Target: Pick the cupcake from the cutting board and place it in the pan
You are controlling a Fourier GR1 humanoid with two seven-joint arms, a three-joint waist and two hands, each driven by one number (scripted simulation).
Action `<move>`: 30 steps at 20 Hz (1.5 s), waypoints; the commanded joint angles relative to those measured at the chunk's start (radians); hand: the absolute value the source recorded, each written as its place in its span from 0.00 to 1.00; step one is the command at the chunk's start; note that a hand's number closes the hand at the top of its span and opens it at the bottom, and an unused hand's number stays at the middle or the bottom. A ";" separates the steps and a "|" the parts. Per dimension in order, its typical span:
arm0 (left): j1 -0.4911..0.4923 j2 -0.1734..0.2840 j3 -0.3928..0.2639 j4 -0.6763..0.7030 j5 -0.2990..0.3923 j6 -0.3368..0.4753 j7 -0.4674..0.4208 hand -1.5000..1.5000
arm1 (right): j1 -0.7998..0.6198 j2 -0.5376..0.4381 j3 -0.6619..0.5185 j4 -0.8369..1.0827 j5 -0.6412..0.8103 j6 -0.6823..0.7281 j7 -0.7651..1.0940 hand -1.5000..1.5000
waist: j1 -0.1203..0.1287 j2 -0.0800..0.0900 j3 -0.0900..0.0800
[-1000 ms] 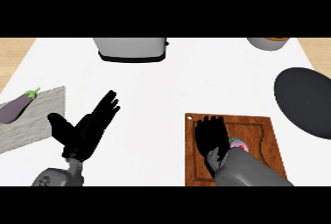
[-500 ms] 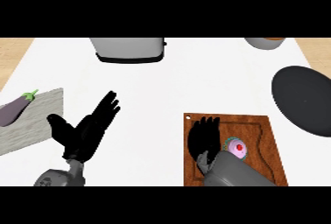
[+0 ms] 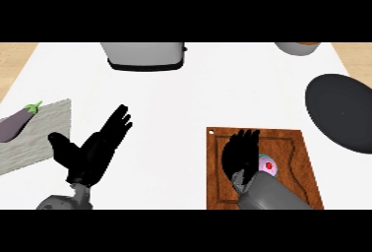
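At far left, an eggplant (image 3: 16, 124) lay on a grey mat (image 3: 44, 142), untouched. Just right of it, the left hand (image 3: 91, 150) rested open, fingers straight and up, holding nothing, unchanged from a second before. At upper centre stood a grey toaster (image 3: 143, 55). On the cutting board (image 3: 291, 147) at lower right, the right hand (image 3: 240, 157) had shifted rightward, covering more of the cupcake (image 3: 267, 165) at its right edge; fingers extended, touching or just beside it, not yet curled round. Grasp judged still pending. At right edge, the dark pan (image 3: 345, 110) waited, well apart from the board.
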 commanded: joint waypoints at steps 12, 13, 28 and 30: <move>-0.002 -0.051 0.011 -0.002 -0.057 -0.013 0.010 0.50 | 0.000 -0.111 -0.010 -0.021 0.225 0.040 -0.185 1.00 | 0.008 0.003 0.001; 0.019 -0.033 0.033 0.016 -0.030 -0.059 -0.016 0.50 | 0.053 -0.148 0.029 -0.037 0.256 0.010 -0.193 1.00 | 0.007 0.003 0.001; 0.005 -0.034 0.051 0.002 -0.032 -0.050 -0.008 0.50 | 0.202 0.086 -0.344 -0.144 0.250 -0.716 -0.155 1.00 | -0.003 0.002 0.002; 0.004 -0.049 0.049 0.049 -0.040 -0.046 -0.022 0.50 | 0.145 0.045 -0.352 -0.185 0.328 -0.751 -0.132 1.00 | -0.007 0.002 0.001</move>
